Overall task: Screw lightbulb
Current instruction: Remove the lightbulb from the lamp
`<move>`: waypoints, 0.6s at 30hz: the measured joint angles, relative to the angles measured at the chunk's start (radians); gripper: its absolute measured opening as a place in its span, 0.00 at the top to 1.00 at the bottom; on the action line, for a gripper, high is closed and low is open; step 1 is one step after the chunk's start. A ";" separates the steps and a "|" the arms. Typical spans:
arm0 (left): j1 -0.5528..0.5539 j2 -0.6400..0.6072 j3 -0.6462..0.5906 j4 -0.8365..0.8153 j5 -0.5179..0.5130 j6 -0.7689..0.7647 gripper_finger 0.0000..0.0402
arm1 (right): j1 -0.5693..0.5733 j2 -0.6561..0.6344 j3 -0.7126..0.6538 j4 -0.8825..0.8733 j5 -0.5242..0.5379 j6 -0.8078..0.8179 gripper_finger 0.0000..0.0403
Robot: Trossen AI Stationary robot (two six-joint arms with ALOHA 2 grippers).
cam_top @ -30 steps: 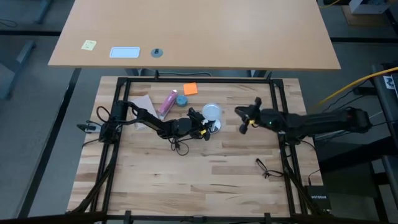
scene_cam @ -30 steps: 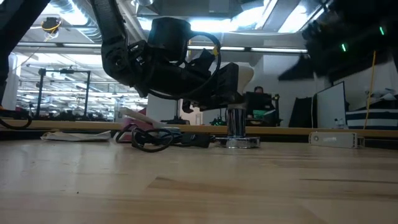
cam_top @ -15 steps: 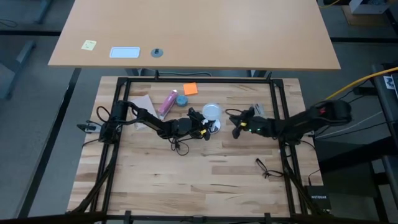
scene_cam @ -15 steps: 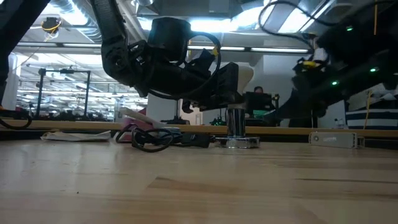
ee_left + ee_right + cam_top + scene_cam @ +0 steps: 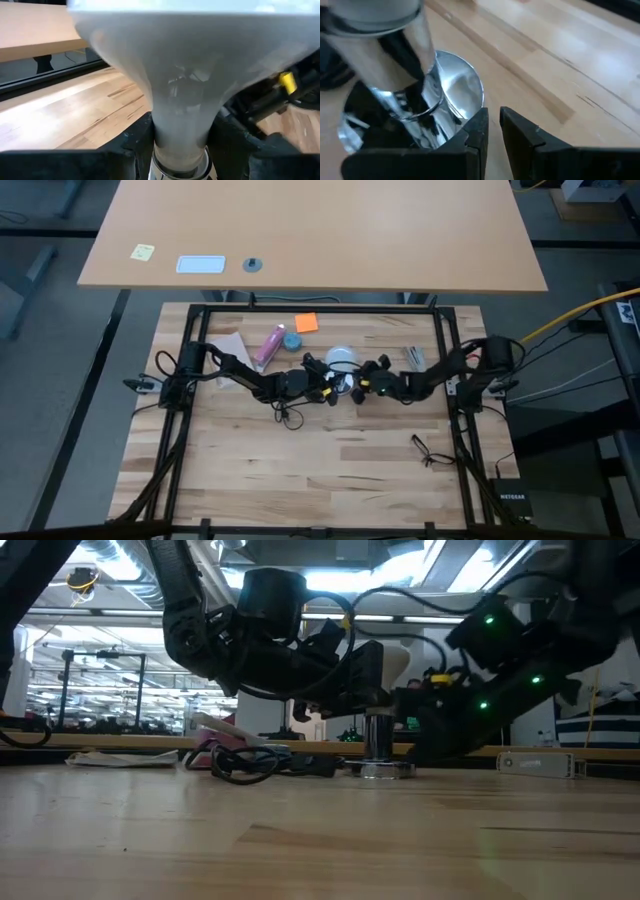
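Lightbulb [image 5: 185, 75], frosted white, stands neck-down on the shiny silver lamp base [image 5: 455, 95] near the middle of the wooden table [image 5: 320, 470]. The left gripper [image 5: 180, 145] is clamped on its narrow neck, 1 dark finger on each side, just above the metal collar. The right gripper [image 5: 492, 132] sits low beside the base, touching nothing, its 2 fingers nearly together with only a thin gap. The bulb looks light, smooth, slippery and easily broken. The neck seems the safest place to hold it, with gentle pressure, since the wide globe would likely slip or crack.
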 joint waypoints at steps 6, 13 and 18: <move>-0.001 0.000 0.000 0.005 0.000 0.018 0.63 | 0.000 0.030 0.034 0.000 -0.048 0.004 0.85; -0.001 -0.001 0.000 0.001 -0.003 0.060 0.63 | 0.000 0.028 0.034 0.000 -0.098 0.085 0.85; -0.002 -0.001 0.000 -0.002 -0.013 0.082 0.63 | 0.007 0.028 0.034 0.014 -0.109 0.150 0.85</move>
